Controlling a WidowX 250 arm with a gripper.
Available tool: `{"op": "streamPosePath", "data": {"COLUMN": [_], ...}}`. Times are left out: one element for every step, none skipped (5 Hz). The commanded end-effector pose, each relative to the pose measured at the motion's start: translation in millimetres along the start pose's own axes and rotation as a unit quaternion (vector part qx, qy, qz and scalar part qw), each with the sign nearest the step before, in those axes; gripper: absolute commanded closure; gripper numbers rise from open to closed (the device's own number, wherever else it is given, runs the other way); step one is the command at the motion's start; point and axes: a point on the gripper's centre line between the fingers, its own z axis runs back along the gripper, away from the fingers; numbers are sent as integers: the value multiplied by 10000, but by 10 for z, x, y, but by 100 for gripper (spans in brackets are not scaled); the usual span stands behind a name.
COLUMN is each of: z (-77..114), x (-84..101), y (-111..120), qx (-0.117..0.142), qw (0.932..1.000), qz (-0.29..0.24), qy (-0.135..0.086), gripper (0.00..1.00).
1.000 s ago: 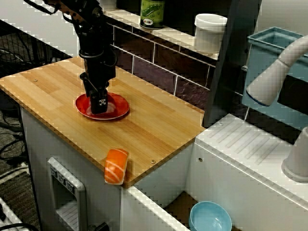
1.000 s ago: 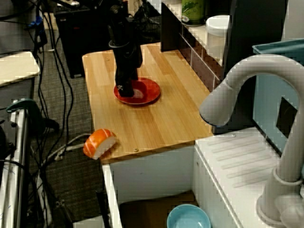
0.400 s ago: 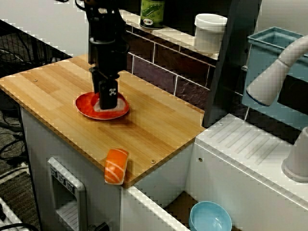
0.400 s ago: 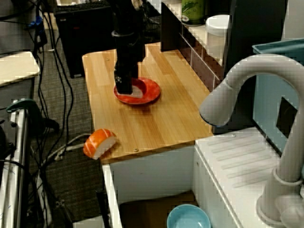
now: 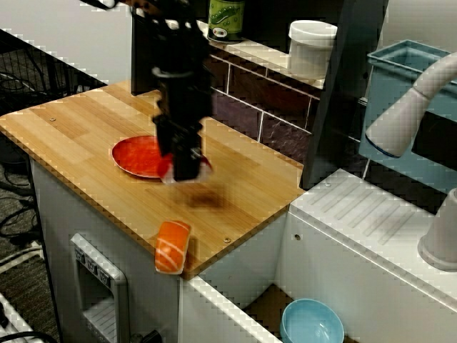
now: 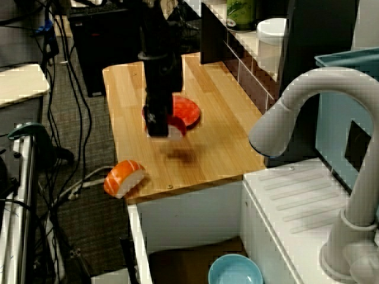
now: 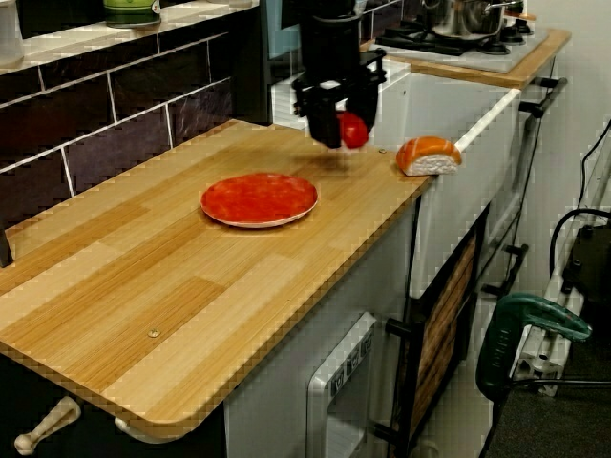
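In the view from above, my gripper (image 5: 184, 168) hangs a little over the wooden counter (image 5: 235, 186), just right of the red plate (image 5: 137, 156). It is shut on a small red-and-white sushi piece (image 5: 203, 166), and a shadow lies on the wood below. The view from the sink side shows the gripper (image 6: 159, 127) and the piece (image 6: 176, 128) in front of the plate (image 6: 188, 110). In the low view along the counter, the red piece (image 7: 353, 130) sits between the fingers, past the bare plate (image 7: 258, 198). A salmon sushi (image 5: 172, 246) lies at the counter's front edge.
A green can (image 5: 226, 18) and a white jar (image 5: 311, 47) stand on the tiled ledge behind. A white faucet (image 5: 407, 107) and a blue bin (image 5: 397, 78) are to the right. A light blue bowl (image 5: 312, 323) lies below the counter edge. A dark post (image 5: 339, 93) rises beside the counter.
The gripper has risen off the red plate and moved right toward the sink, carrying the red-and-white piece with it. The plate is now bare. The salmon sushi has not moved.
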Motion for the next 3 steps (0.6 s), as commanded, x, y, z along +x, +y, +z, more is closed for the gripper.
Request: {"op": "streamPosePath", "data": {"z": [-121, -144, -93], "x": [235, 314, 347], "y": [-203, -160, -115], "qx": [212, 270, 243], "qw": [9993, 9989, 9987], "qz": [301, 378, 444], "qy": [-80, -81, -100], "gripper": [100, 100, 100]}}
